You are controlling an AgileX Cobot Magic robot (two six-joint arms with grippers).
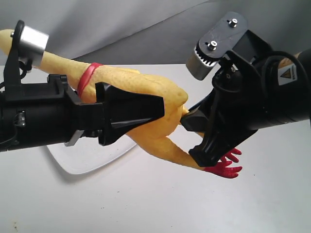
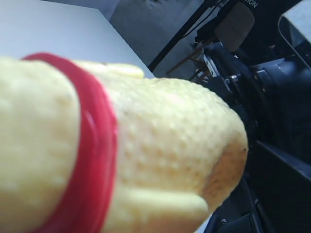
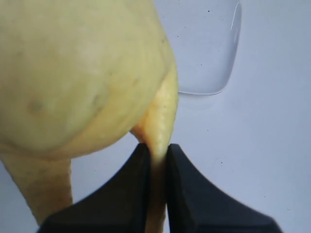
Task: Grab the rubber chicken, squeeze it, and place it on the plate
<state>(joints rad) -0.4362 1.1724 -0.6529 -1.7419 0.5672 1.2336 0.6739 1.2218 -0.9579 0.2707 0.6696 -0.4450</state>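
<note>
Yellow chicken (image 1: 146, 87) held aloft, clear of plate (image 1: 92, 155) below. Left gripper (image 1: 155, 104) open around its body, likely for the squeeze; right gripper (image 3: 155, 153) pinches one thin leg tight, probably to steady the floppy end.

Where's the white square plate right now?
Exterior view, lower left: the glossy white square plate lies on the table, below the left gripper and yellow rubber chicken.

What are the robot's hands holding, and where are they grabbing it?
Only the right one holds the rubber chicken. The left gripper is open around the middle of its body; the right gripper pinches one thin leg.
</note>
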